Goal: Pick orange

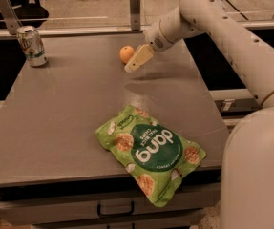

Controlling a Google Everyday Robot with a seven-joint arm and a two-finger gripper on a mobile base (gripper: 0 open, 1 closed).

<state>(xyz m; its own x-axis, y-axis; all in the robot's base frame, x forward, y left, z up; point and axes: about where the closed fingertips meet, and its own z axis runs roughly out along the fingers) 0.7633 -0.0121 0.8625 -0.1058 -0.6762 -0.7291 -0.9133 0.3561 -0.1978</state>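
Observation:
The orange (126, 53) is a small round fruit on the grey table (69, 109), at the back middle. My gripper (137, 60) hangs just right of the orange and slightly in front of it, above the table, its cream fingers pointing down-left toward the fruit. It holds nothing that I can see. The white arm reaches in from the upper right.
A green snack bag (151, 151) lies at the table's front right, overhanging the front edge. A soda can (31, 46) stands at the back left corner. A rail with upright posts (135, 1) runs behind the table. Drawers sit below the front edge.

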